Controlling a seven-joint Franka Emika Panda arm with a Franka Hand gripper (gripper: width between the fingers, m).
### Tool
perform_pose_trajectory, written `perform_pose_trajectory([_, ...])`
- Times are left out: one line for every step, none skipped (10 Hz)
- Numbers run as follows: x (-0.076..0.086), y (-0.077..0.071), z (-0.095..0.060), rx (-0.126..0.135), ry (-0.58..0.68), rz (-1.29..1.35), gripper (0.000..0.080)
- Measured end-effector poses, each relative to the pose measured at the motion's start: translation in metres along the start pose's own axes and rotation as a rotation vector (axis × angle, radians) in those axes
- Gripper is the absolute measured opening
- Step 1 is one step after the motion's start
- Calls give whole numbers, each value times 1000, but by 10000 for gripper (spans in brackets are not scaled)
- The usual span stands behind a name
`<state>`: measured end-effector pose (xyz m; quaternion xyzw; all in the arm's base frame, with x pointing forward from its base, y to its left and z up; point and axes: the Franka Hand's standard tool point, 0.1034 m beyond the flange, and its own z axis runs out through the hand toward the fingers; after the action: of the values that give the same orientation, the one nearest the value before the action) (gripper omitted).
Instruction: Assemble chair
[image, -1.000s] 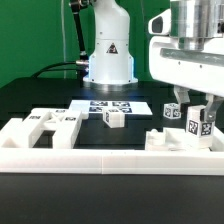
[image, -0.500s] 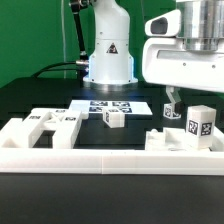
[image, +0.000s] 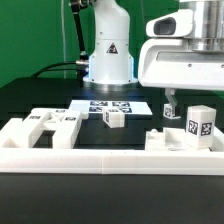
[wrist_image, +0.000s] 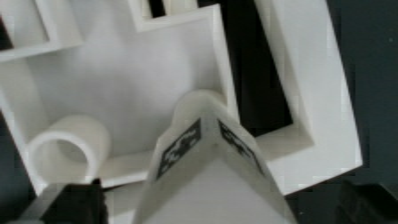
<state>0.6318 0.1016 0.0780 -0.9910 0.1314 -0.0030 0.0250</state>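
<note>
A white chair piece (image: 200, 125) with black-and-white tags stands upright on a flat white chair panel (image: 172, 142) at the exterior view's right. My gripper (image: 188, 104) hangs just above it, open, with one dark finger (image: 170, 101) showing beside the piece. In the wrist view the tagged piece (wrist_image: 214, 155) fills the space between the spread jaws of the gripper (wrist_image: 214, 212), and a dark finger (wrist_image: 71, 203) stands apart from it. A round white peg (wrist_image: 68, 150) and a slotted panel (wrist_image: 134, 80) lie beyond. A small tagged block (image: 113, 117) sits mid-table.
Slotted white chair parts (image: 45, 125) lie at the exterior view's left. A low white border rail (image: 100, 156) runs along the front. The marker board (image: 112, 104) lies before the robot base (image: 107, 60). The table top is black.
The jaws have opened and let go of the upright tagged piece. The gripper has moved a little sideways; the piece stays standing on the panel.
</note>
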Motion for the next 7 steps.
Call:
perform_pose_trajectory([0, 0, 0, 0, 0, -71, 649])
perform_pose_trajectory([0, 1, 0, 0, 0, -119, 649])
perform_pose_trajectory([1, 2, 0, 0, 0, -195, 649])
perform_pose_trajectory([1, 4, 1, -2, -1, -249, 649])
perform_pose_trajectory([1, 6, 3, -6, -3, -327, 649])
perform_pose_trajectory([1, 5, 3, -10, -3, -340, 649])
perform_pose_trajectory([0, 4, 3, -10, -4, -331, 649])
